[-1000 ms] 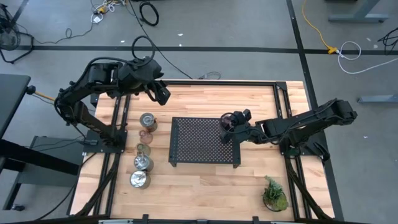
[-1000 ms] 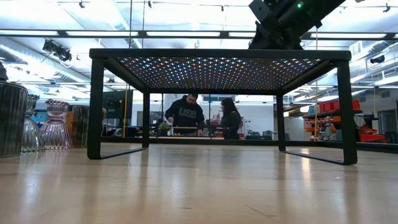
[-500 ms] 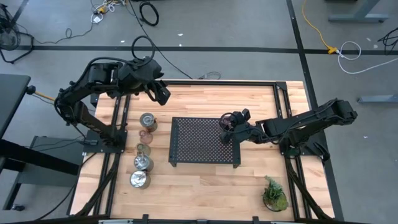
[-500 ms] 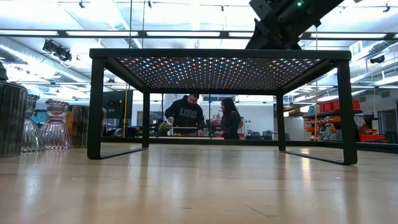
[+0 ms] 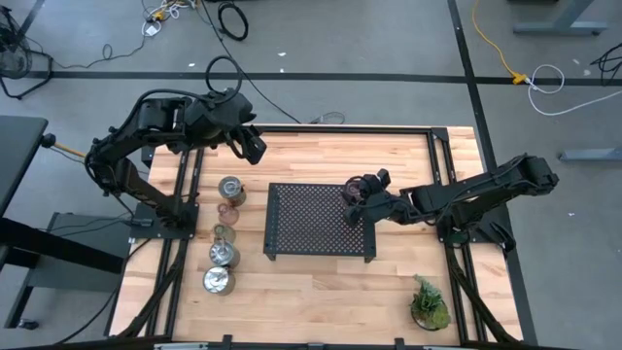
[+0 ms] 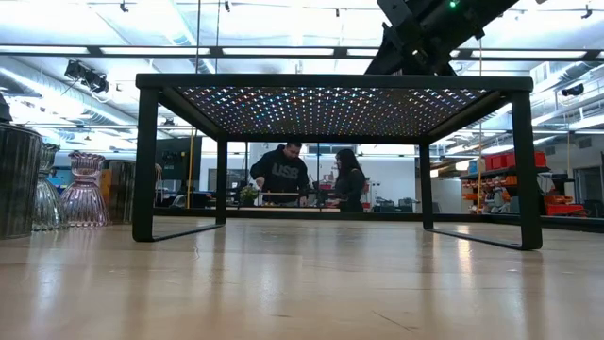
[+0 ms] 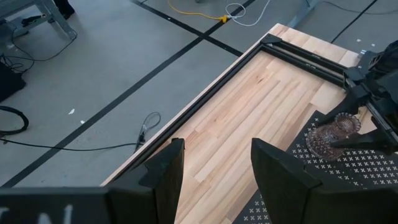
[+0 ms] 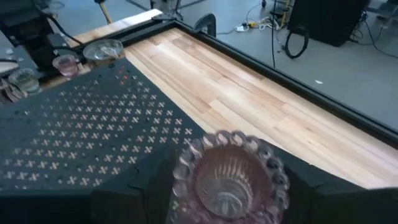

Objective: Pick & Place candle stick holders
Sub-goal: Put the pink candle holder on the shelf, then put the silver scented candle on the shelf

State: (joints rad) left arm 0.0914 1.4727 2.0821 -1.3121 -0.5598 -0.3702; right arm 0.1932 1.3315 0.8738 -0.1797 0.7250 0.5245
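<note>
My right gripper (image 5: 358,198) is over the far right corner of the black perforated tray (image 5: 311,228), opening around a pinkish ribbed glass cup (image 8: 227,175), which also shows in the left wrist view (image 7: 333,133). Whether the cup's base touches the tray I cannot tell. Three silver holders (image 5: 230,189) (image 5: 223,255) (image 5: 218,281), a pink cup (image 5: 228,208) and a greenish cup (image 5: 222,233) stand in a row on the table left of the tray. My left gripper (image 5: 251,146) is open and empty above the table's far left corner. My right gripper has the glass cup between its two fingers (image 8: 134,194), one on each side of the cup's ribbed wall (image 8: 181,180). The fingers come nearly level from the table's right side. The cup stands upright, mouth up, at the tray's top.
A small green potted plant (image 5: 429,303) stands at the table's near right corner. The tray stands on legs (image 6: 146,161), with free room beneath it. Two people (image 6: 283,175) stand in the room beyond the table.
My right arm has shifted a little toward the table's left above the tray, with the cup still between its fingers. The holders at the left have kept still.
</note>
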